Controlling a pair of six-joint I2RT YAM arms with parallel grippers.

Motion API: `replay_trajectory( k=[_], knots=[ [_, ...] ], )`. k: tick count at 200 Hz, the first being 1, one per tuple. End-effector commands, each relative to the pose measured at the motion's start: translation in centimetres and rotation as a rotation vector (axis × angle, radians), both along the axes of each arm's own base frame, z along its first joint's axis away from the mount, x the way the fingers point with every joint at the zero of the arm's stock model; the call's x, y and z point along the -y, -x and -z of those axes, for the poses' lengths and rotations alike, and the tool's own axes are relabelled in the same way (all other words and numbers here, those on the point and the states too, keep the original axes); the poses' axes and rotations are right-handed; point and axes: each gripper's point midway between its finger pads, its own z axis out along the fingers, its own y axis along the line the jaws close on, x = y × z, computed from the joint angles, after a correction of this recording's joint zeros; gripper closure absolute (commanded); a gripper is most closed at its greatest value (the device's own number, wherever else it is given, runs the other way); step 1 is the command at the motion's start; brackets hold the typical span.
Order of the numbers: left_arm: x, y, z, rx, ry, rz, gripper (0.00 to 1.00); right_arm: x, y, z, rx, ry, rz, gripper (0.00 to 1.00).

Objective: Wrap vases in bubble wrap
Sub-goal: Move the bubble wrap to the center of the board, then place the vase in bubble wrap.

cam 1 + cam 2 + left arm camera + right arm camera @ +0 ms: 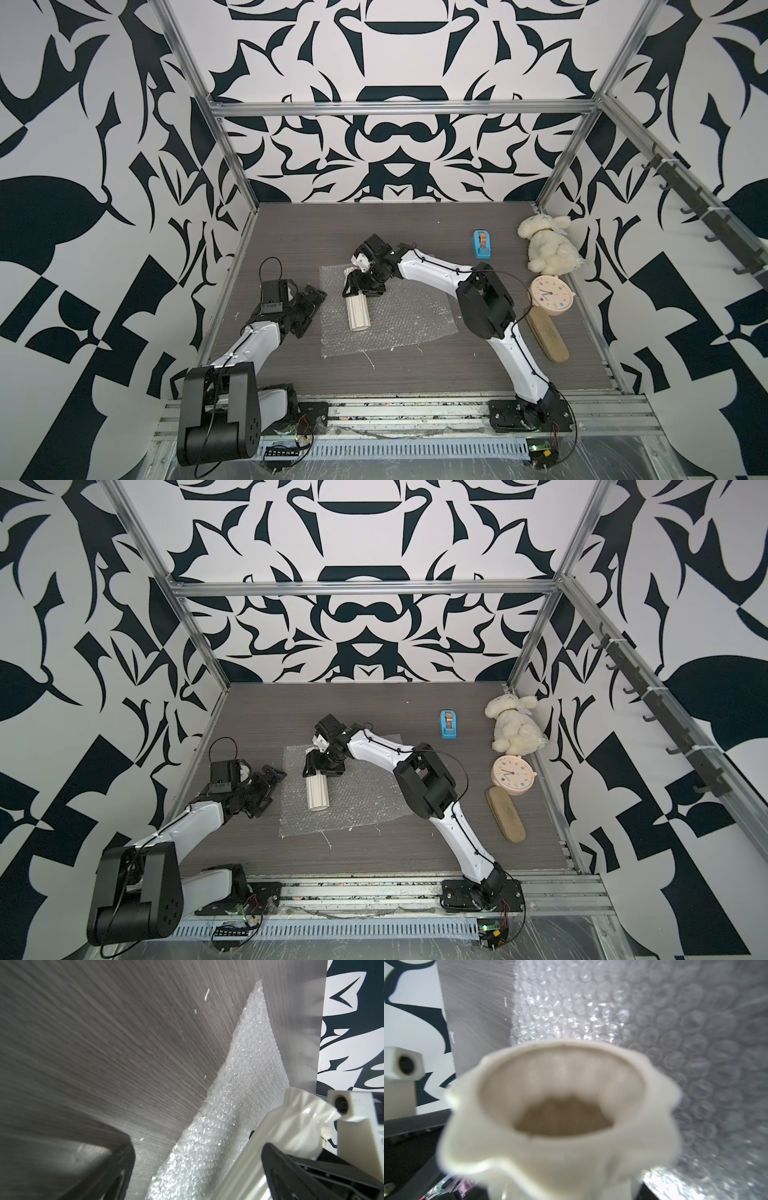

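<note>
The cream ribbed vase (357, 309) (318, 791) lies lengthwise over the left part of the bubble wrap (399, 328) (361, 808), base toward the front. My right gripper (353, 286) (312, 764) is shut on its narrowed neck. The right wrist view looks into the vase's scalloped mouth (560, 1076), with the bubble wrap (675, 1032) behind it. My left gripper (314, 300) (273, 777) stands open just left of the sheet's edge and holds nothing. Its wrist view shows the gripper (197, 1167) wide open over the bubble wrap (249, 1084), with the vase (291, 1126) beside one finger.
A blue tape dispenser (482, 245), a cream plush bunny (548, 245), a round pink clock (552, 297) and a tan oblong brush (546, 336) line the right side. Metal frame posts and patterned walls close in the table.
</note>
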Motion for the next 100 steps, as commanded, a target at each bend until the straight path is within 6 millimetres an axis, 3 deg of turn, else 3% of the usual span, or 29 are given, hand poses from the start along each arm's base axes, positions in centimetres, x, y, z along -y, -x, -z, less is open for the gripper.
replay_trajectory(
  k=[1, 20, 53, 100],
  knots=[
    [0.3, 0.3, 0.2, -0.004, 0.01, 0.014, 0.01, -2.1, -0.1, -6.9, 0.035, -0.182, -0.021, 0.63],
    [0.4, 0.3, 0.2, -0.003, 0.011, 0.014, 0.01, -2.5, 0.1, -7.0, 0.019, -0.207, -0.016, 0.63],
    [0.3, 0.3, 0.1, -0.002, 0.011, 0.011, 0.01, -2.8, 0.5, -5.0, -0.03, -0.208, 0.022, 0.63],
    [0.3, 0.4, 0.3, -0.007, 0.012, 0.011, 0.01, -2.7, -0.7, -3.4, -0.005, -0.159, 0.096, 0.58]
  ],
)
